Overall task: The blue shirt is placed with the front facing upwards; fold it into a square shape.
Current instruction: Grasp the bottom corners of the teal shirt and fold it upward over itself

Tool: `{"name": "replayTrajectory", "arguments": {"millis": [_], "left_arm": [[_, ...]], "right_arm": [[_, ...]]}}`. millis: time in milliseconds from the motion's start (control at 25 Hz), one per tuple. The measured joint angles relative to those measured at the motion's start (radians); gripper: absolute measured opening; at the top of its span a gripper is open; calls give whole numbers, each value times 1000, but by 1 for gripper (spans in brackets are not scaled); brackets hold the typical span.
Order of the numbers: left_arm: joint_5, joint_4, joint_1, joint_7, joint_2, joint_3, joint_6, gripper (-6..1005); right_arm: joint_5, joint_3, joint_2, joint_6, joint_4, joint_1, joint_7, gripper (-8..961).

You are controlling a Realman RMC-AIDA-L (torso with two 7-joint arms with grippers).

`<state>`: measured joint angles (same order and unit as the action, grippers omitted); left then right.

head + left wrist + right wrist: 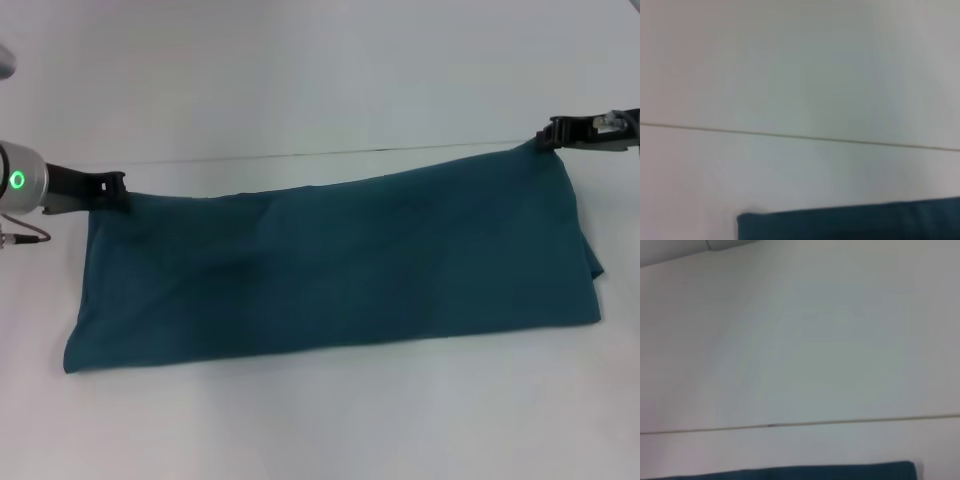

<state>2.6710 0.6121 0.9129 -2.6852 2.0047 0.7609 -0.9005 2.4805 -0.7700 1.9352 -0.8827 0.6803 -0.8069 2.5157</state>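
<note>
The blue shirt lies on the white table as a long teal band with its plain side up; no print or collar shows. Its far edge runs straight and taut between my two grippers. At the band's far left corner my left gripper is shut on the cloth. My right gripper pinches the far right corner. A little extra cloth sticks out at the right end. Each wrist view catches only a strip of the shirt at the picture's edge, with no fingers in sight.
The white table spreads out on all sides of the shirt. A thin seam line crosses the table just behind the shirt's far edge, and it also shows as a seam in the left wrist view.
</note>
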Motion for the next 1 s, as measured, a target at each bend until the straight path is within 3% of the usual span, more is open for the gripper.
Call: {"name": "replayTrajectory", "arguments": {"millis": [240,1000], "left_arm": [[0,-3,8,-7,3,0,50,53],[3,-8,3,-17,15,1,89,54]], "right_arm": [[32,-15,-11,70,-67,-44,1,60],[105,-37,0,172,-122,-88,28,63]]}}
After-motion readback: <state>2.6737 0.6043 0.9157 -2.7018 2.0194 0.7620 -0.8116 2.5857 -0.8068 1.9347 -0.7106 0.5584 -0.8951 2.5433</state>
